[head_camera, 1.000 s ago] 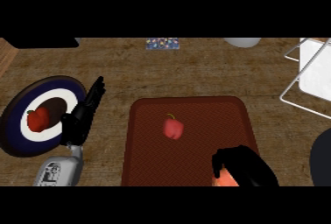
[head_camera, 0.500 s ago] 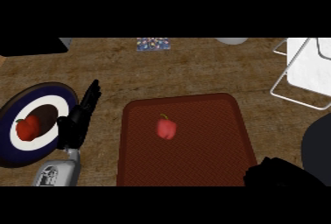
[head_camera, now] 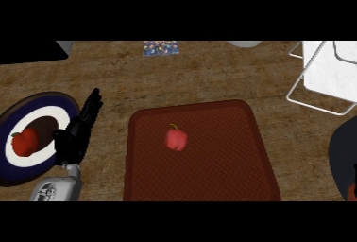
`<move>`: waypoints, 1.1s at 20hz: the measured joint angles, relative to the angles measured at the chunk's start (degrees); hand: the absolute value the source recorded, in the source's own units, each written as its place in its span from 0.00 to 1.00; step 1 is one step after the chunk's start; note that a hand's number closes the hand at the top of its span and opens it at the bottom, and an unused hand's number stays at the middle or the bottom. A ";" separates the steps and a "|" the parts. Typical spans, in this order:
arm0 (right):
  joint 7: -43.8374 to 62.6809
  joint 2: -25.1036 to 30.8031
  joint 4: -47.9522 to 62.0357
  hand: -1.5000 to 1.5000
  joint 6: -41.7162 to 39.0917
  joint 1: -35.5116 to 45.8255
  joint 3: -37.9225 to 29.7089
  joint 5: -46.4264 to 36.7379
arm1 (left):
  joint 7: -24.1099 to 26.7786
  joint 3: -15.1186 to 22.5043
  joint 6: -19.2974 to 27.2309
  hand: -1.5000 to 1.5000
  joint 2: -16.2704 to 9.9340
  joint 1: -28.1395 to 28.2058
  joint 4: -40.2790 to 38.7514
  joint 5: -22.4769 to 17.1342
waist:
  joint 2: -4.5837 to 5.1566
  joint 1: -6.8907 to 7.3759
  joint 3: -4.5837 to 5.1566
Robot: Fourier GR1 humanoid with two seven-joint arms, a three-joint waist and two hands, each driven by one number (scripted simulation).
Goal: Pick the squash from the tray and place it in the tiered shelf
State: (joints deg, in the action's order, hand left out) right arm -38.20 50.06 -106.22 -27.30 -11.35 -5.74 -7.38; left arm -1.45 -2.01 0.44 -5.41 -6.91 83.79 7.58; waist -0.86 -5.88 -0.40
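My left hand [head_camera: 78, 130] rests at the left of the view, fingers straight and together, pointing away from me, its edge just over the rim of the plate [head_camera: 15, 174]. It holds nothing. My right hand [head_camera: 343, 151] shows only as a thin black sliver at the lower right edge, and I cannot tell whether it is spread or holding anything. A small orange patch [head_camera: 352, 191] sits against it at the lower right corner; I judge this to be the squash, already off the tray [head_camera: 209, 182], though too little shows to be sure or to read its long axis. The relation that matters: the tiered shelf [head_camera: 327, 71] lies straight ahead of the right hand, up the right side of the surface [head_camera: 209, 75] — well apart from the left hand, so the right arm is the nearer one. Counting: one tray carrying one red pepper [head_camera: 175, 140], one plate carrying one red fruit [head_camera: 25, 142], one white wire shelf, two hands — and no squash on the tray.
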 measured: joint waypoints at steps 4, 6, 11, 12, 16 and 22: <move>-3.17 5.59 7.34 1.00 -0.90 0.40 -10.77 9.72 | 0.40 0.14 -0.45 0.50 -0.28 0.17 0.17 -0.03 | 0.18 0.79 0.10; -3.49 8.64 11.76 1.00 -1.83 0.83 -15.43 14.50 | 0.33 0.61 -0.73 0.50 -0.05 0.03 0.54 -0.08 | 0.30 1.57 0.14; -3.91 16.00 23.93 1.00 -3.86 2.05 -24.86 23.47 | 0.06 1.75 -1.19 0.50 0.33 -0.88 0.68 0.28 | 0.67 3.44 0.15; -3.56 17.55 26.21 1.00 -4.39 2.55 -25.91 24.83 | 0.12 2.11 -1.25 0.50 0.51 -1.15 0.60 0.45 | 0.77 3.97 0.16; -2.08 22.65 33.81 1.00 -6.65 3.85 -28.83 29.60 | 0.30 2.62 -1.50 0.50 0.67 -1.56 0.25 0.70 | 1.00 5.37 0.18; -0.03 27.73 43.05 1.00 -8.12 8.06 -29.27 34.07 | 0.13 3.64 -1.94 0.50 1.45 -3.40 -0.76 0.92 | 1.35 7.24 0.19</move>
State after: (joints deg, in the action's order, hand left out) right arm -38.23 77.79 -63.17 -35.41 -3.29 -35.01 26.69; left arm -1.32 1.63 -1.50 -3.96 -10.31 83.04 8.51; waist 0.50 1.36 -0.21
